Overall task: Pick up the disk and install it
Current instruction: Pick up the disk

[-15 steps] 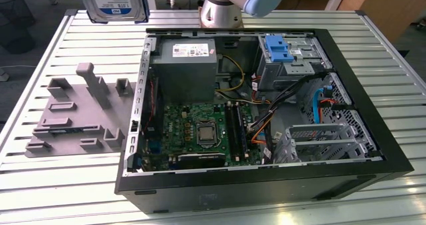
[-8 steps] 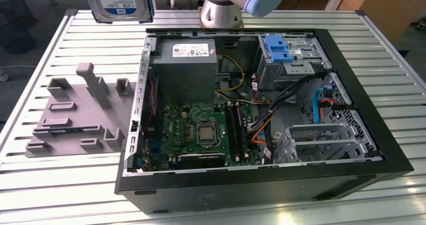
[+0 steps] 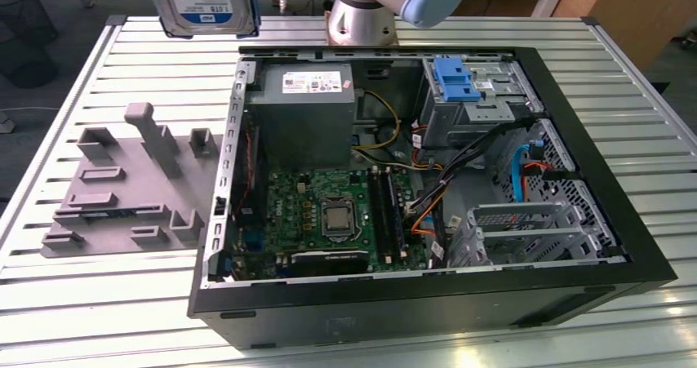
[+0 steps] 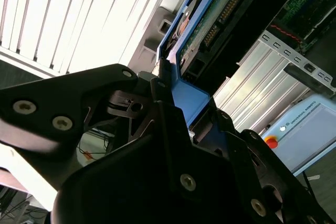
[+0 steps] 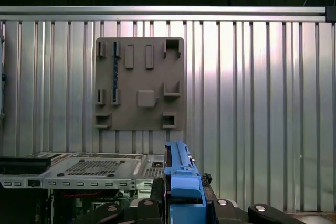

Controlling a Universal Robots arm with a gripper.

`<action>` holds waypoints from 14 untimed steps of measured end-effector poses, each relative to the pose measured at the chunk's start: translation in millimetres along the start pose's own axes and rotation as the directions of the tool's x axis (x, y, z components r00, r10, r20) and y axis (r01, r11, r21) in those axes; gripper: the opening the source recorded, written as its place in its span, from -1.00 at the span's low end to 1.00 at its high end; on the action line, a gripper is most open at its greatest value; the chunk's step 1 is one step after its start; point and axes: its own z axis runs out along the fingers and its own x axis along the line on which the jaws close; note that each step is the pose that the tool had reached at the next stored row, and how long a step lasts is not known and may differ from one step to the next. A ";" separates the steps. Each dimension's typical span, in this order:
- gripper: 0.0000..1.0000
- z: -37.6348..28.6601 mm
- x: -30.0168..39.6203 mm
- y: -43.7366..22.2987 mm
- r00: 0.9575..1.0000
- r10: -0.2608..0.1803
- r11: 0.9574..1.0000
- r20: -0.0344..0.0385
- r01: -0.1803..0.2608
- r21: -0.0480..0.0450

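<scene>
The disk (image 3: 202,1), a silver drive with a white-and-blue label in a blue carrier frame, hangs upright in the air above the table's far edge, to the exterior view's left of the open computer case (image 3: 436,303). My gripper (image 4: 185,103) is shut on the carrier's blue end. In the first wrist view the disk (image 5: 181,174) shows edge-on, rising from the gripper (image 5: 184,205). In the second wrist view the disk's (image 4: 210,19) green circuit-board underside faces the camera.
A grey holder plate (image 3: 126,184) with upright pegs and slots lies on the slatted metal table (image 3: 130,303), beside the case. Inside the case are a power supply box (image 3: 305,111), a motherboard (image 3: 326,217), a blue latch (image 3: 455,78) on the metal bay and a drive cage (image 3: 528,233). The arm's base (image 3: 370,13) stands behind the case.
</scene>
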 end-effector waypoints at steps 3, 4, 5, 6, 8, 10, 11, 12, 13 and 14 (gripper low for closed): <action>-0.26 0.0 -0.1 -3.7 1.000 0.000 1.000 0.000 0.000 0.000; -0.26 0.0 -0.1 -5.0 1.000 0.000 1.000 0.000 0.000 0.000; -0.26 0.0 -0.1 -6.3 1.000 0.000 1.000 0.000 0.000 0.000; -0.26 -0.1 -0.1 -7.8 1.000 0.000 1.000 0.000 0.000 0.000; -0.26 -0.1 -0.2 -10.7 1.000 0.000 1.000 0.000 0.000 0.000; -0.26 -0.2 -0.2 -13.5 1.000 0.000 1.000 0.000 0.000 0.000; -0.26 -0.1 -0.2 -15.5 1.000 0.000 1.000 0.000 0.000 0.000; -0.26 -0.2 -0.2 -17.6 1.000 0.000 1.000 0.000 0.000 0.000; -0.26 -0.3 -0.3 -19.7 1.000 0.000 1.000 0.000 0.000 0.000; -0.26 -0.2 -0.3 -21.8 1.000 0.000 1.000 0.000 0.000 0.000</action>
